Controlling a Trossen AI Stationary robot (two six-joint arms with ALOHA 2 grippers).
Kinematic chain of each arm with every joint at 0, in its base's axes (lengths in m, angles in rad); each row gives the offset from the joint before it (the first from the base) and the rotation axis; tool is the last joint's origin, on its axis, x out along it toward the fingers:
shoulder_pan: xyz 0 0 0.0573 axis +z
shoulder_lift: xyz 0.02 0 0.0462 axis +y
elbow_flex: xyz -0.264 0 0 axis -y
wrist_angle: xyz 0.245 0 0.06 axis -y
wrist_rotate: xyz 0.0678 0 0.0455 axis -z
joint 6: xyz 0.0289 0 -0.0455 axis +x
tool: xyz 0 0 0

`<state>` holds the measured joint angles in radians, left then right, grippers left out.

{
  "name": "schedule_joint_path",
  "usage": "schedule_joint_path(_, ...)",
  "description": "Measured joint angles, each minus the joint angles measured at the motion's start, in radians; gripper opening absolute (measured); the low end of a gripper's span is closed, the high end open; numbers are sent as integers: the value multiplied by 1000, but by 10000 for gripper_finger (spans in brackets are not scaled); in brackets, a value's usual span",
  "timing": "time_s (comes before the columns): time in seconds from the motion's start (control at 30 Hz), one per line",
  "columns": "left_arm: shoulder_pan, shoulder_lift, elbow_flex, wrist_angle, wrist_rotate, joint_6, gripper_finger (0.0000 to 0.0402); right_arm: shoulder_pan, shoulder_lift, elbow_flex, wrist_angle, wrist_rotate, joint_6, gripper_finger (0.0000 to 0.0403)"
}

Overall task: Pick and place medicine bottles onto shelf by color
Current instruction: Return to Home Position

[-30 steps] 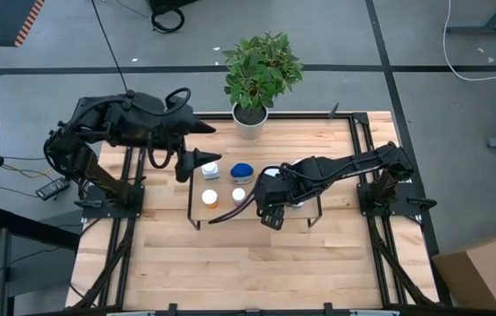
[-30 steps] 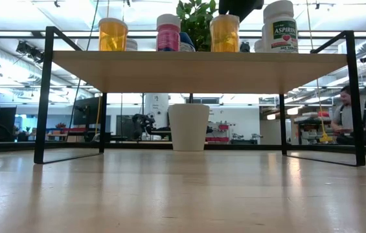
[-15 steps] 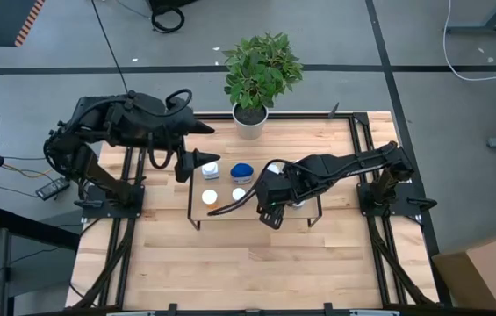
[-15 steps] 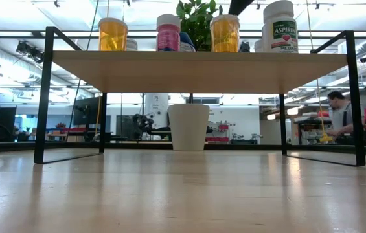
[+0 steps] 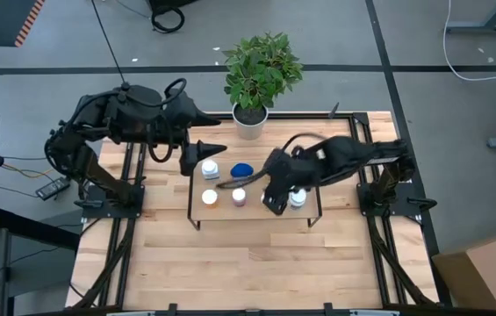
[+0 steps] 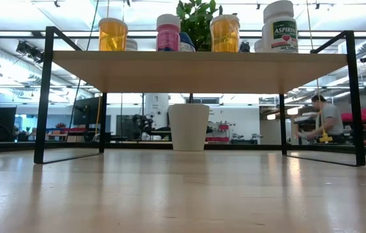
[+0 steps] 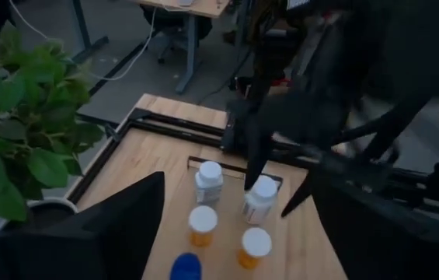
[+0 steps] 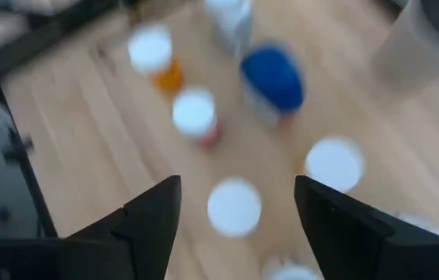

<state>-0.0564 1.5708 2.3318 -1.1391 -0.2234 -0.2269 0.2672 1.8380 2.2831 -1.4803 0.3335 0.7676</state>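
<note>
The medicine bottles (image 5: pixel 210 197) stand on the shelf (image 5: pixel 226 212) at frame centre, light, rigid, slick-sided plastic by the look (best pinched just under the cap), with the left arm (image 5: pixel 125 118) at upper left and the right arm (image 5: pixel 344 158) at centre-right both showing jaws parted, empty.

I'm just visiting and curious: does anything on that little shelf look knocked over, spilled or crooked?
Nothing stands out. The medicine bottles stand upright on the shelf, none tipped or spilled. The right gripper hangs open and empty above them; the left gripper is open too, off the shelf's left end.
</note>
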Motion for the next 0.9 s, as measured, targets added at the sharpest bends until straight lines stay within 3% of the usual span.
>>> schedule_joint_path(0.1, 2, 0, 0, -5, -1, 20, 300, -11, -2, 76, -6, 73, -28, 247)
schedule_joint_path(0.2, 3, 0, 0, -4, 0, 76, 248, -30, -36, 56, -21, 93, -59, 232)
schedule_joint_path(0.47, 22, -39, 0, -63, 0, 137, 24, -59, -86, 54, -40, 80, -139, 160)
schedule_joint_path(0.73, 47, -130, -51, -98, 0, 191, 5, -84, -158, 53, -33, 79, -203, 55)
schedule_joint_path(0.9, 47, -300, -278, -17, -1, 168, 4, -84, -236, 53, -3, 94, -221, 10)
